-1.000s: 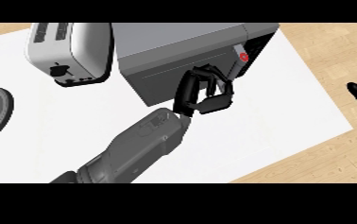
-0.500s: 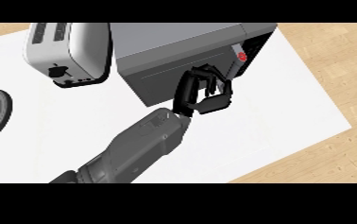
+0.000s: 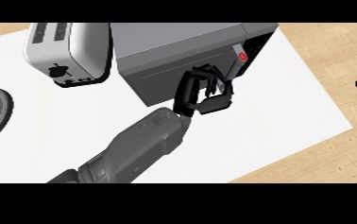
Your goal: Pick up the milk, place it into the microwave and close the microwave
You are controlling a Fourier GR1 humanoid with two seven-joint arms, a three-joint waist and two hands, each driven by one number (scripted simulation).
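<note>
The grey microwave [image 3: 178, 41] stands at the back of the white counter top, its dark door face [image 3: 164, 79] turned toward me. A red button [image 3: 242, 56] sits at the door's right end, beside the black control panel. My left hand [image 3: 199, 93] comes up from the lower left on its grey forearm. Its fingers lie against the door's right part, and the thumb is spread below them, holding nothing. The milk is not visible anywhere. Only a black sliver of what may be my right hand [image 3: 355, 82] shows at the right edge.
A silver toaster [image 3: 66, 53] stands left of the microwave, close to its side. A dark round rim [image 3: 4, 109] cuts in at the left edge. The white counter top [image 3: 279, 124] ends in bare wood [image 3: 327, 48] at the right.
The left hand stays on the microwave door and has hardly shifted. The black shape at the right edge has slid almost out of view.
</note>
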